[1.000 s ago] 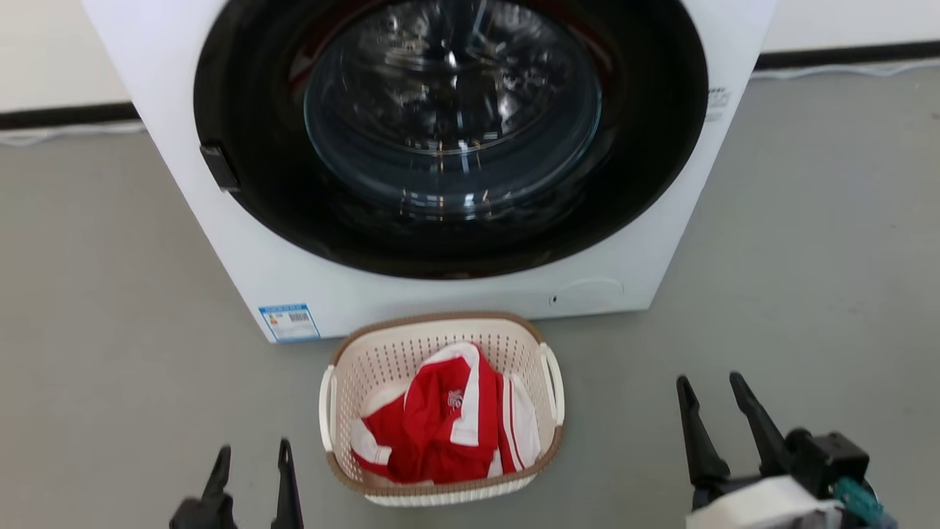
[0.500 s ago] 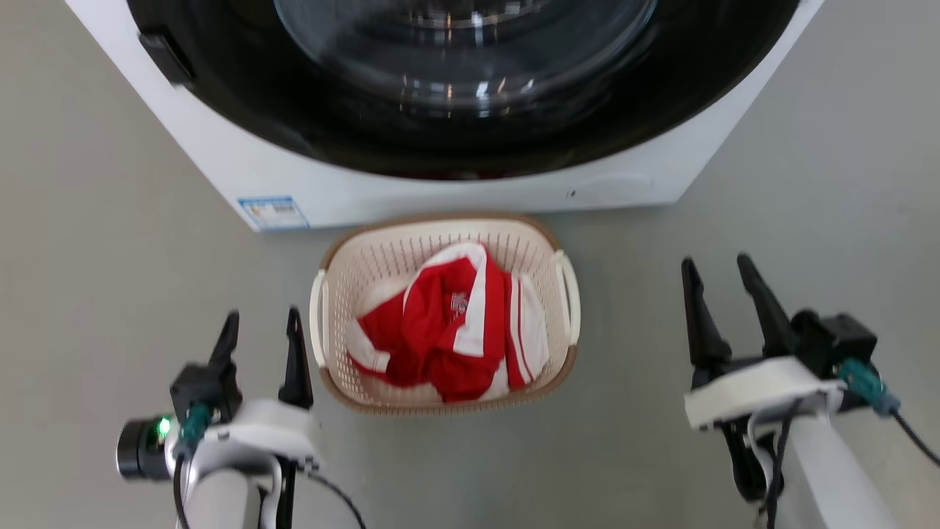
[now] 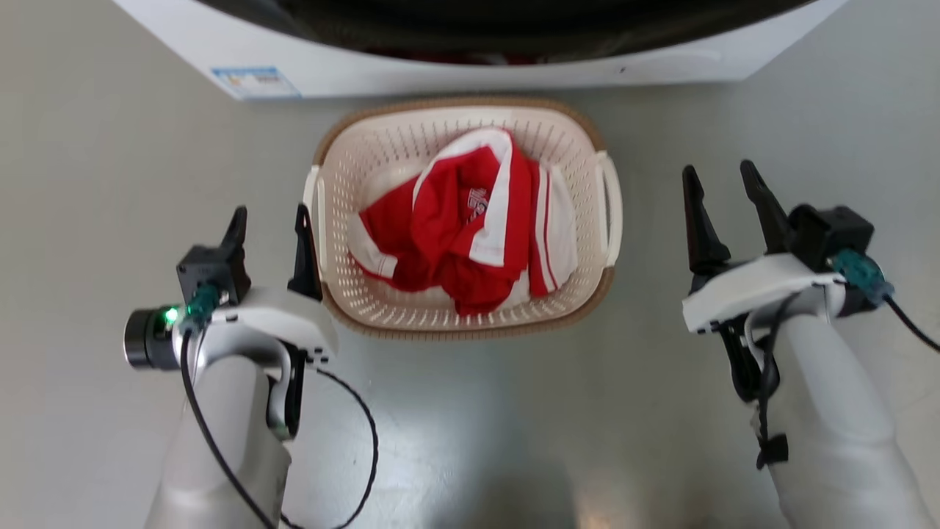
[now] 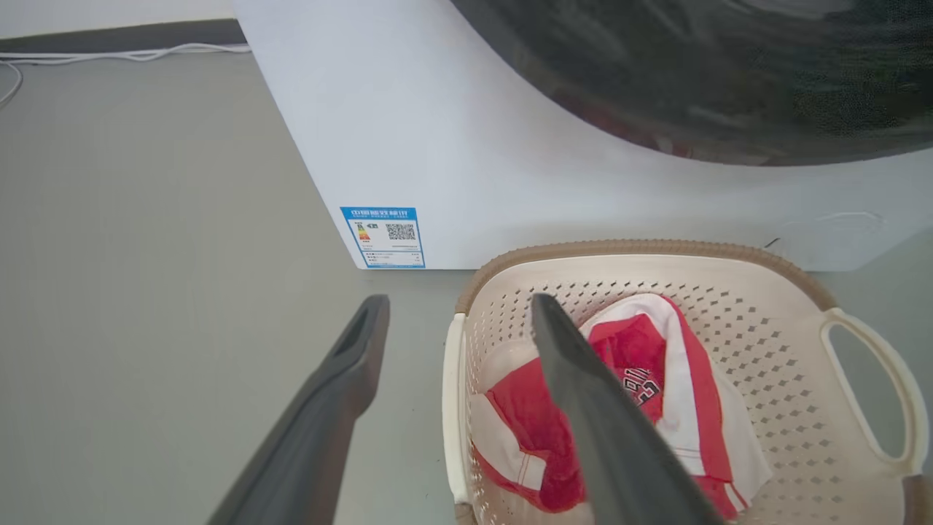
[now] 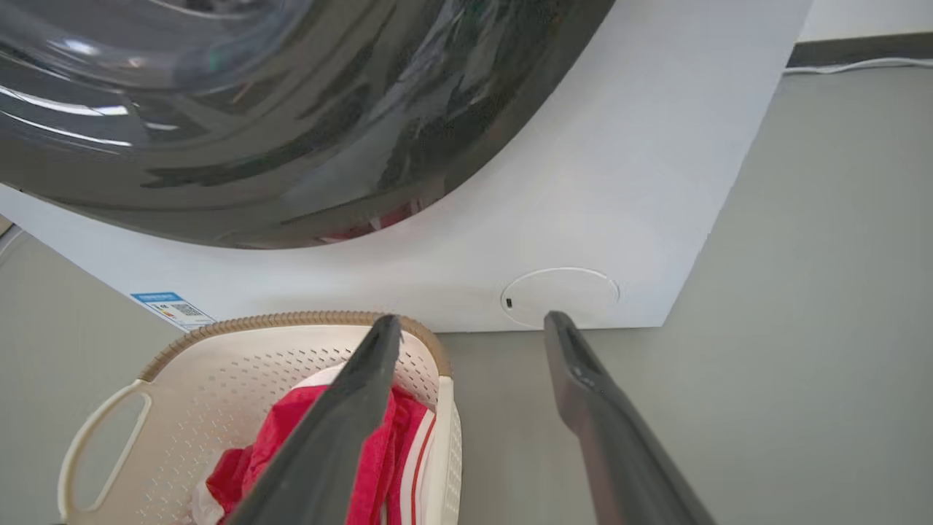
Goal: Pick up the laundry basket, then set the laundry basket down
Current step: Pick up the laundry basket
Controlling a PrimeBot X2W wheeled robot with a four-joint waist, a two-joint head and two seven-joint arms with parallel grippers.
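cream perforated plastic is sitting on the grey floor [image 3: 110, 184]: the laundry basket [image 3: 345, 187] is resting just in front of the white washer [image 3: 470, 67], its brown rim close to the machine's base. a red and white garment [image 3: 455, 228] is lying crumpled inside it. the left gripper [image 3: 269, 213] is hovering with fingers spread, its inner finger just beside the basket's left loop handle [image 3: 314, 213]; whether it is touching cannot be told. the right gripper [image 3: 718, 169] is hanging with fingers spread too, apart from the right handle [image 3: 614, 209] and holding nothing. a blue label [image 3: 253, 81] is showing on the washer's lower corner.
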